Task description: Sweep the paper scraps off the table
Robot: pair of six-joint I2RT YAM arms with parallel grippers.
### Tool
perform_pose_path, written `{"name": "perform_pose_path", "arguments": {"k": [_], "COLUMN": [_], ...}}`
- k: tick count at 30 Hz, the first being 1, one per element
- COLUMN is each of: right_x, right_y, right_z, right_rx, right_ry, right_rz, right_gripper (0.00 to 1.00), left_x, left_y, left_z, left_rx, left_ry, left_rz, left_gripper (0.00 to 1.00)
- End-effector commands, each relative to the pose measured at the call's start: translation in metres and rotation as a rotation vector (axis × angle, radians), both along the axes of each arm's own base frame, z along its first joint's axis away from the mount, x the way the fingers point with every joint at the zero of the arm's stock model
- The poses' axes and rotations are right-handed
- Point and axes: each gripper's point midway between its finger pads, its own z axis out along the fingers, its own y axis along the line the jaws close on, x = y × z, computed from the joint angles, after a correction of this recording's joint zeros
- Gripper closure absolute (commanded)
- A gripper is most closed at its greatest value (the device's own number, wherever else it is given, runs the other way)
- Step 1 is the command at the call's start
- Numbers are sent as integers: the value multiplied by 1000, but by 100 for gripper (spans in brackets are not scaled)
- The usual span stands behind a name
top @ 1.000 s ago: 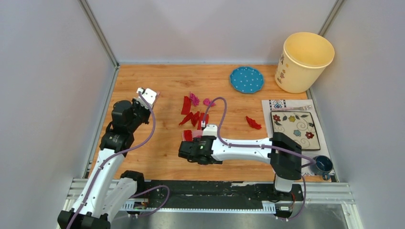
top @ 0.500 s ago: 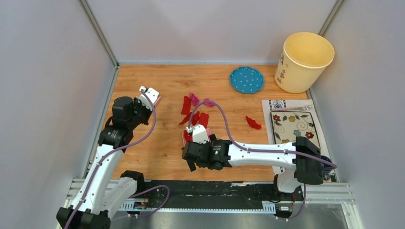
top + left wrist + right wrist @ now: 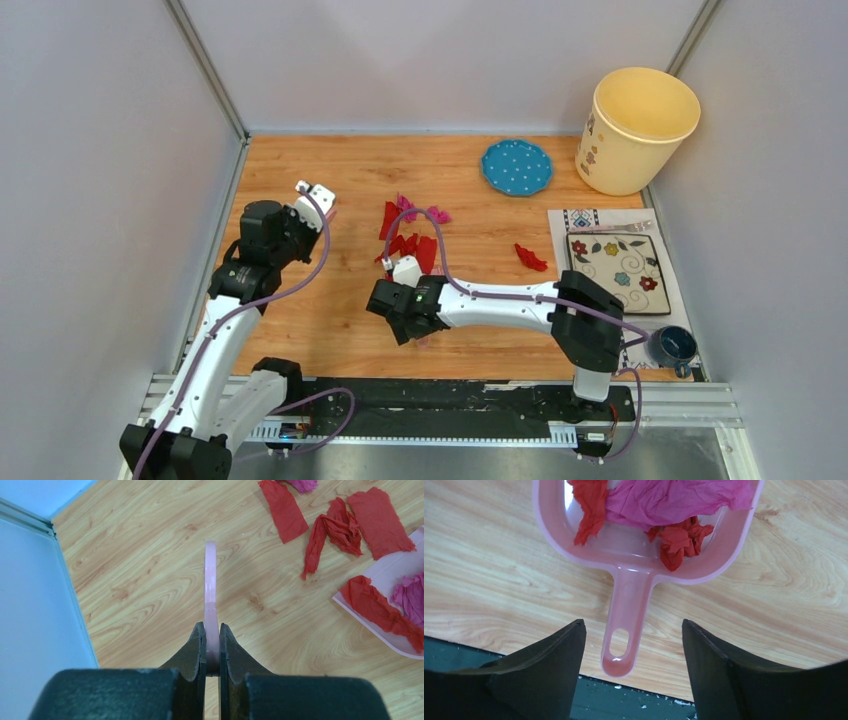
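Red and magenta paper scraps (image 3: 405, 238) lie bunched mid-table (image 3: 300, 320), with one red scrap (image 3: 530, 258) apart to the right. In the left wrist view several red scraps (image 3: 335, 527) lie in front of the dustpan's mouth (image 3: 385, 572). My left gripper (image 3: 318, 200) (image 3: 212, 626) is shut on the pale pink brush (image 3: 210, 585), seen edge-on above bare wood. My right gripper (image 3: 405, 315) (image 3: 632, 625) is open, its jaws either side of the dustpan's handle (image 3: 626, 615) without touching it. The pale pink dustpan (image 3: 724, 545) rests on the table holding magenta (image 3: 669, 497) and red (image 3: 681, 540) scraps.
A yellow bucket (image 3: 640, 130) stands at the back right and a blue dotted plate (image 3: 516, 166) beside it. A white placemat (image 3: 662, 300) with a floral tile lies at the right, a blue cup (image 3: 672, 346) at its near end. The table's front rail (image 3: 634, 700) is just below the dustpan handle.
My right gripper has shifted a little left and its arm has swung, so it now covers the dustpan in the top view. My left gripper has stayed almost in place with the brush.
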Motion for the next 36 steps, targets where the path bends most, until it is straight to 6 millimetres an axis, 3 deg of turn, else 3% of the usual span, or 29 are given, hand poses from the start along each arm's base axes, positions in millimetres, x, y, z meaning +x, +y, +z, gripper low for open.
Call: {"name": "perform_pose_path", "arguments": {"k": [1, 2, 5, 12, 20, 25, 31, 36], "right_x": [-2, -4, -5, 2, -3, 0, -3, 0], "right_y": [19, 24, 19, 2, 5, -3, -18, -33], "right_z": [-8, -12, -21, -17, -26, -12, 4, 34], "right_rx": [41, 58, 51, 10, 20, 22, -6, -53], "right_ry": [32, 52, 70, 27, 58, 35, 27, -36], "right_rz": [33, 44, 29, 3, 26, 27, 73, 206], "right_gripper": [32, 39, 48, 47, 53, 79, 100, 100], "left_x": [8, 8, 9, 8, 7, 6, 5, 7], "left_y": [2, 2, 3, -1, -2, -1, 0, 2], "left_z": [20, 20, 20, 20, 22, 19, 22, 24], "left_rx": [10, 12, 14, 1, -2, -1, 12, 36], "left_ry": [-60, -60, -61, -49, -50, -42, -43, -38], "left_rz": [3, 4, 6, -9, -14, -14, -18, -16], "left_gripper": [100, 100, 100, 100, 100, 100, 100, 100]}}
